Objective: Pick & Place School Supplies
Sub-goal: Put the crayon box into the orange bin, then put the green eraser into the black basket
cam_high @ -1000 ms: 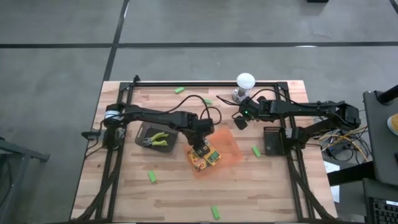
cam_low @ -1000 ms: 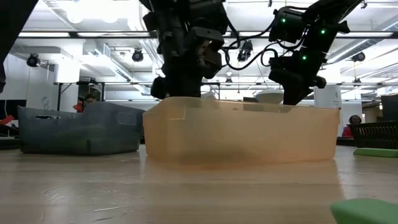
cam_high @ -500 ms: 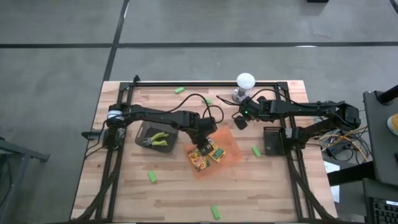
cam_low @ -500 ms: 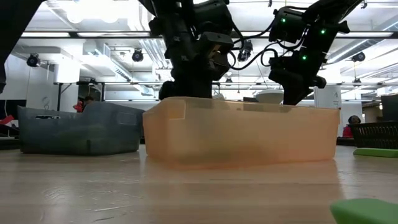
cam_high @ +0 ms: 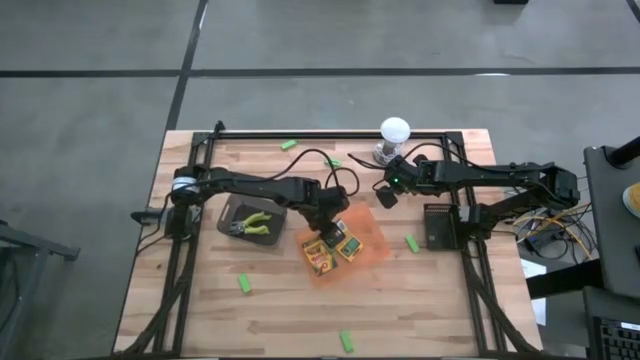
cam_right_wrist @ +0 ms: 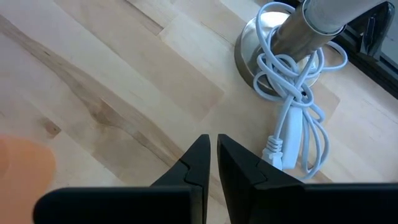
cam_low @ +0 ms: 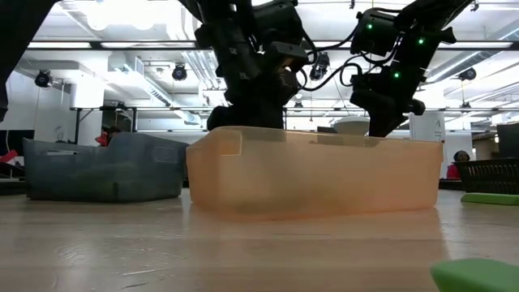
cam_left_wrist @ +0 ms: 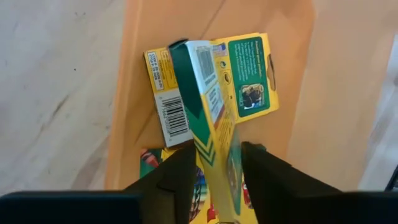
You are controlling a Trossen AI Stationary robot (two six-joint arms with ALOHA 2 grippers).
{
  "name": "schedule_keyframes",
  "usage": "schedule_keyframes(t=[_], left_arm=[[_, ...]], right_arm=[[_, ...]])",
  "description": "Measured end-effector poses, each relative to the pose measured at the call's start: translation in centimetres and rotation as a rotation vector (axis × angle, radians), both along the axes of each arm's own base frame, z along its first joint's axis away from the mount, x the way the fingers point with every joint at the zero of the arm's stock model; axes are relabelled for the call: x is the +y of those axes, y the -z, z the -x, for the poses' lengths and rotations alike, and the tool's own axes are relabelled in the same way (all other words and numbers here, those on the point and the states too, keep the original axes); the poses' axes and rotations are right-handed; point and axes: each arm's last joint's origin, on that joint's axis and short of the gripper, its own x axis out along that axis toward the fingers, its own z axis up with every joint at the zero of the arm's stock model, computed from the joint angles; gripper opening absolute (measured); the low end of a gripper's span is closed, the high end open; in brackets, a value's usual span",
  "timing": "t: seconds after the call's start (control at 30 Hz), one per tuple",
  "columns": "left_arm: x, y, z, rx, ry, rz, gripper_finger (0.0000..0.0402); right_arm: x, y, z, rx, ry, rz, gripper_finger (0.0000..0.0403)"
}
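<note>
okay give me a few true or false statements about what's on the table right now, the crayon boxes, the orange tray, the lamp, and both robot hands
1. The left hand hovers over the orange tray. True.
2. The orange tray is empty. False: crayon boxes lie in it.
3. The right hand is shut, near the white lamp. True.
4. The pliers lie in the orange tray. False: they are in the dark tray.
5. Green pieces lie loose on the wooden table. True.

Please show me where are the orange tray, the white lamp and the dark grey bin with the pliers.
orange tray point(cam_high: 368, 238): high view, bare right part of its floor.
white lamp point(cam_high: 395, 129): high view, its round head.
dark grey bin point(cam_high: 231, 211): high view, its left part.
pliers point(cam_high: 259, 222): high view, yellow-green handles.
</note>
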Motion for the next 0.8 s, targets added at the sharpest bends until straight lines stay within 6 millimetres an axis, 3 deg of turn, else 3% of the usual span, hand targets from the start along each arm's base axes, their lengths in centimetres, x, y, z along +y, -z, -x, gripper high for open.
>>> schedule_keyframes(t=[0.2,0.57,0.8], left_arm=[[0.4,0.1,0.1,0.003,-0.007,-0.011,0.0162],[1.6,1.4,1.0,0.085,-0.087,0.026,0.017],[2.4,-1.7,0.4,0.025,-0.122,-0.018,0.017]], right_arm=[[0.0,0.0,0.0,-0.001,0.0,0.0,0.0027],[0.0,-0.1,-0.1,-0.013,0.0,0.004,0.0027],[0.0,-0.1,-0.1,-0.014,0.0,0.004,0.0027]])
